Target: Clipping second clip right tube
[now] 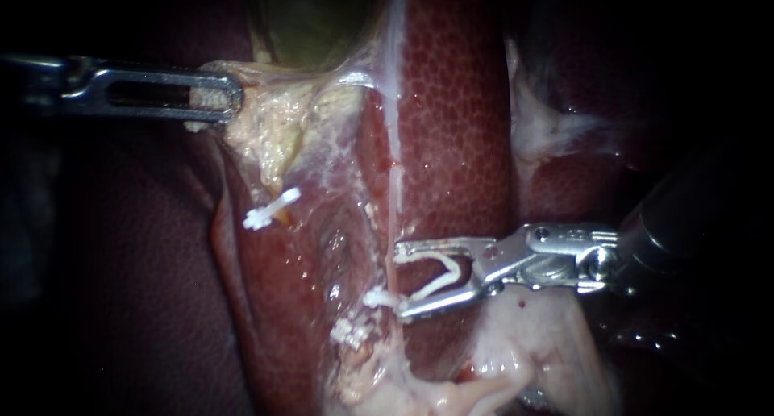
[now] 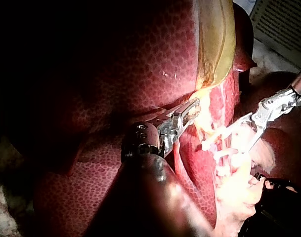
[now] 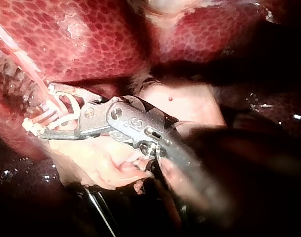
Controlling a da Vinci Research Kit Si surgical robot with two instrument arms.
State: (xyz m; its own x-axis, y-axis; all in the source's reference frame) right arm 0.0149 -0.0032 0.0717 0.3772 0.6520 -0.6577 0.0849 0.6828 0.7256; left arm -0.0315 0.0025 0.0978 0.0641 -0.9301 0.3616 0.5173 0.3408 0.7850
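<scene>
The right tube (image 1: 394, 192) is a thin pale strand running down over the liver (image 1: 455, 118). My right instrument (image 1: 399, 280) comes in from the right. Its jaws stand wide apart with an open white clip (image 1: 439, 275) seated between them, and the tube crosses at the jaw tips. In the right wrist view the clip (image 3: 66, 112) reaches around the tube (image 3: 44, 96). A closed white clip (image 1: 348, 334) sits lower on the tissue. My left instrument (image 1: 230, 97) is shut on pale yellow tissue (image 1: 266, 130) below the gallbladder (image 1: 314, 21), holding it to the left.
Another white clip (image 1: 271, 209) sits on the left tube below the yellow tissue. Pale loose tissue (image 1: 532, 343) lies under my right instrument. Dark liver (image 1: 121, 287) fills the left side. In the left wrist view my right instrument (image 2: 239, 129) stands ahead of the left one (image 2: 190, 111).
</scene>
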